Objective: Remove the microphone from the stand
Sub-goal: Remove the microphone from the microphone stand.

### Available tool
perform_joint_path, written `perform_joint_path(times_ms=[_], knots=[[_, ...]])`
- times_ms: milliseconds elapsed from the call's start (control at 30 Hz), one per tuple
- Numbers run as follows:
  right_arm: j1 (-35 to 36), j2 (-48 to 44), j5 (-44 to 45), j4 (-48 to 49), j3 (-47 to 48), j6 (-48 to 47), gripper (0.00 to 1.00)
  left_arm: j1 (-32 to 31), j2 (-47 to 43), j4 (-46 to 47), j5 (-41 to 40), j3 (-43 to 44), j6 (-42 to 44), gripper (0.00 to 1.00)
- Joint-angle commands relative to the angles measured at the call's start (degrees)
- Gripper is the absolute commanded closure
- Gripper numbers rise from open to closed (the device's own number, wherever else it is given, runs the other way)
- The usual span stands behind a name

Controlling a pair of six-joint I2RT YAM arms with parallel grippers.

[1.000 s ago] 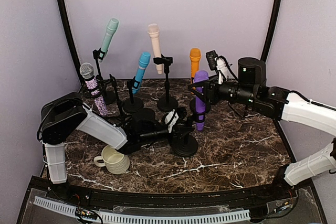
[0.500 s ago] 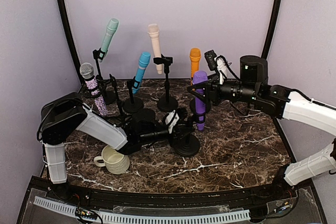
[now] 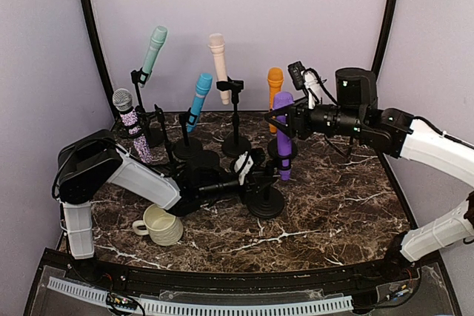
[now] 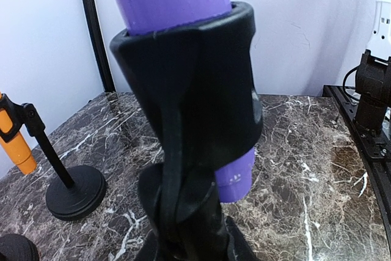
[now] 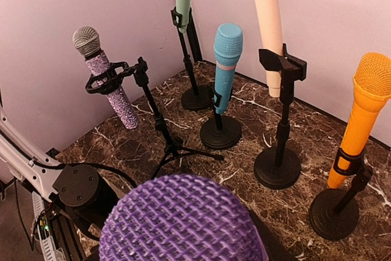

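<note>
The purple plastic microphone with the mesh head (image 3: 284, 166) stands almost upright near the middle of the dark marble worktop (image 3: 333, 212). Its body is still inside the black clip (image 4: 195, 90) of the black round-based stand (image 3: 266, 203). In the left wrist view its lower end sticks out under the clip.

The right end effector (image 3: 285, 123) is closed around the body just under the head and holds it. The left end effector (image 3: 248, 175) is narrow and seems to clamp the stem of the stand just below the clip, though its fingers are mostly hidden.

Compared with one second ago, the microphone sits a little higher and the right arm has lifted. The base of the stand has slid slightly to the right. I judge that the pull has begun, but the clip has not let go yet, and the stand follows a bit. The orange microphone (image 3: 275, 83) on its own stand is just behind, so a straight upward pull looks safest.
</note>
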Motion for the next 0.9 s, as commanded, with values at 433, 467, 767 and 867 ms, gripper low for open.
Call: perform_joint_path(times_ms=[433, 467, 767, 867], knots=[[-0.4, -2.1, 20.7, 11.7, 9.4, 6.3, 0.70, -0.2, 3.0, -11.3, -1.4, -1.9, 2.4, 1.00], [-0.3, -2.3, 21.0, 11.8, 9.2, 6.4, 0.70, -0.2, 2.9, -11.4, -1.4, -1.8, 2.4, 1.00], [-0.3, -2.0, 20.7, 12.2, 11.3, 5.4, 0.70, -0.2, 3.1, -11.8, -1.4, -1.5, 2.5, 1.00], [-0.3, -1.9, 20.7, 12.2, 12.0, 5.0, 0.70, -0.3, 3.1, -11.8, -1.4, -1.5, 2.5, 1.00]])
